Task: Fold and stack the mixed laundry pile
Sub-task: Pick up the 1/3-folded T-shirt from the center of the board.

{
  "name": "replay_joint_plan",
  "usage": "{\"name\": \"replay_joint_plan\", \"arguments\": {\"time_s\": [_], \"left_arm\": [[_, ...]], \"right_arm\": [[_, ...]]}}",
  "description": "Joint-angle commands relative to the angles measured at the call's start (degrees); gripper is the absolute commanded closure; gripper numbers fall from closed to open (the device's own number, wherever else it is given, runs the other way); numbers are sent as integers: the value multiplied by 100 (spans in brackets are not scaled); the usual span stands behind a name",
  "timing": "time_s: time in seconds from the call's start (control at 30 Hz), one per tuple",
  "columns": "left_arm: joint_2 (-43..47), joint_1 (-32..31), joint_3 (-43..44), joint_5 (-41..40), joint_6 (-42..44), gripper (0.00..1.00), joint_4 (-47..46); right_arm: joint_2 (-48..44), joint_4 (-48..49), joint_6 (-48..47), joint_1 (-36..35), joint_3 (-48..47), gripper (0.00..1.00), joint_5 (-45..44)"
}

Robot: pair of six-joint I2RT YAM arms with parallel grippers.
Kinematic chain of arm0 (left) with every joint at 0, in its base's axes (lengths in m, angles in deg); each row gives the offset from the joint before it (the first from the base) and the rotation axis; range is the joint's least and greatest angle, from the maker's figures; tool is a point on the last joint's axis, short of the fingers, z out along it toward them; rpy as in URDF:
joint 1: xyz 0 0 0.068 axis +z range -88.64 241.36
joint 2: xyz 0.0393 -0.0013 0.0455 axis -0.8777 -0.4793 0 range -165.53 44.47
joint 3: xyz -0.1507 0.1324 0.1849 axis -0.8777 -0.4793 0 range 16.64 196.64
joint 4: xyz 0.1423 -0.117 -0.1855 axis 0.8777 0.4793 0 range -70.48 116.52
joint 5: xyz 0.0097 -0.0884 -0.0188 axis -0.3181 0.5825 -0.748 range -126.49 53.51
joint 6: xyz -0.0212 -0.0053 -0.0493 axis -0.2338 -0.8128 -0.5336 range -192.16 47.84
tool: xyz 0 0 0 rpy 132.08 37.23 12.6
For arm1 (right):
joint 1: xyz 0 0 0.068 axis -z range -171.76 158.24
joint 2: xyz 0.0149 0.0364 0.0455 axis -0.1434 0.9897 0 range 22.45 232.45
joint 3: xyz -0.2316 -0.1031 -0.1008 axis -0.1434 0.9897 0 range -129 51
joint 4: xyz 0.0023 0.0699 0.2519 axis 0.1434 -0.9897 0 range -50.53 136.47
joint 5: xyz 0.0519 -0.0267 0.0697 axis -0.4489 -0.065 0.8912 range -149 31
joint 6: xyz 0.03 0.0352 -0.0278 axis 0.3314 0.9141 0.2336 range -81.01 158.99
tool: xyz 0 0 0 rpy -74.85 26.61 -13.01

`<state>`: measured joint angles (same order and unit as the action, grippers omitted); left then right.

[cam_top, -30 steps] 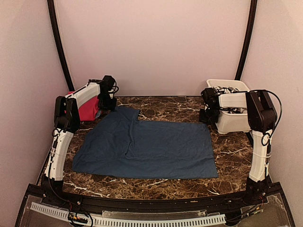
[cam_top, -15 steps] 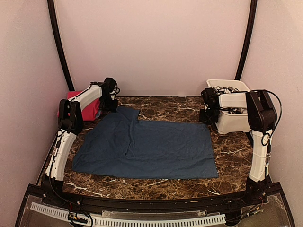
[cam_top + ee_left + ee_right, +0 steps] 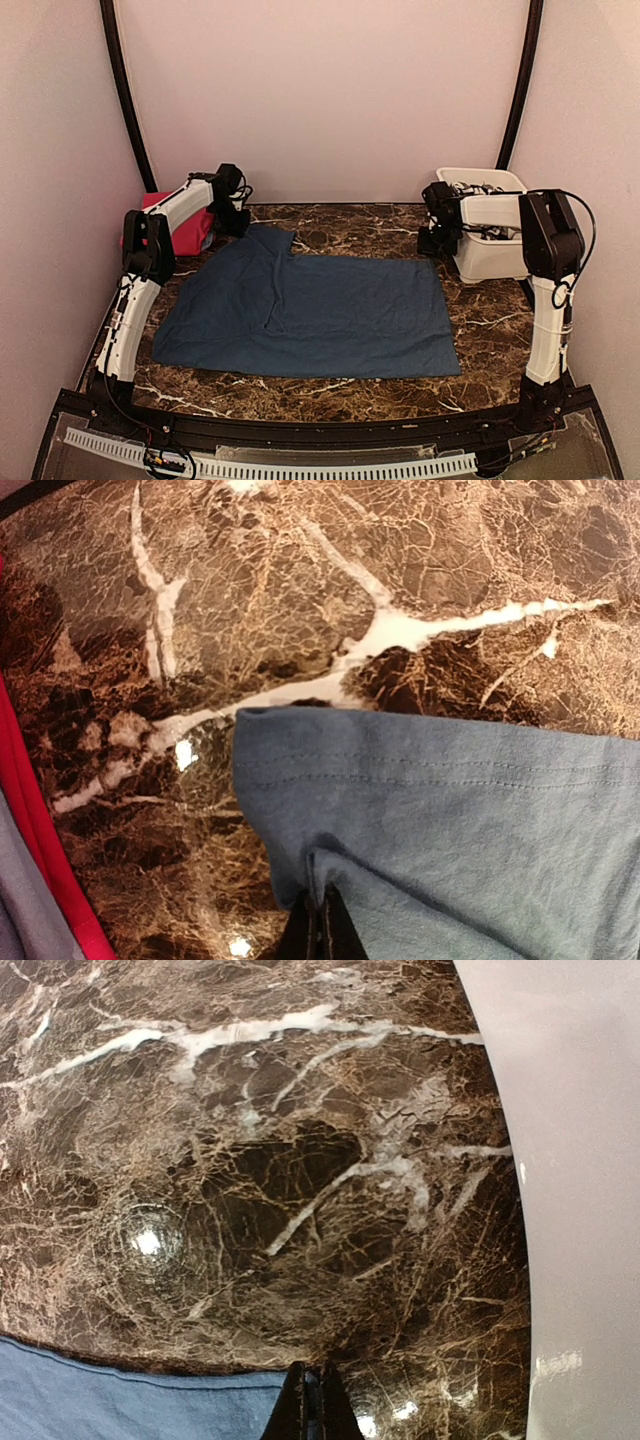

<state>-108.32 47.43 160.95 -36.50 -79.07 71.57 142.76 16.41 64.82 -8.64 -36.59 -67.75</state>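
The large cloth (image 3: 310, 310) is dark navy from above and a duller slate blue close up, with two rows of matching stitching along its hem. The bundle (image 3: 185, 232) is magenta-red, with a grey strip (image 3: 20, 910) against it. The worktop (image 3: 490, 320) is dark brown marble veined white and tan. The tub (image 3: 495, 262) is white. The left arm (image 3: 130, 310) and right arm (image 3: 548, 340) are white with black joints.

A flat garment (image 3: 310, 310) lies spread across the middle of the table (image 3: 350, 222), with a bunched garment (image 3: 186, 232) near its far left corner at the table's left edge, and a tub (image 3: 495, 262) holding more cloth (image 3: 478, 188) just beside its far right corner.
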Motion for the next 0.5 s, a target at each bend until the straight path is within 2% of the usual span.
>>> {"name": "replay_joint_plan", "arguments": {"time_s": [0.0, 0.3, 0.47], "left_arm": [[283, 83, 40, 193, -52, 100, 254], [1222, 84, -300, 66, -45, 100, 106], [2045, 87, -1239, -136, 3, 100, -122]], "right_arm": [[-267, -1, -81, -66, -153, 100, 41], [-998, -54, -138, -148, 7, 100, -48], [-1437, -44, -221, -148, 327, 100, -84]]}}
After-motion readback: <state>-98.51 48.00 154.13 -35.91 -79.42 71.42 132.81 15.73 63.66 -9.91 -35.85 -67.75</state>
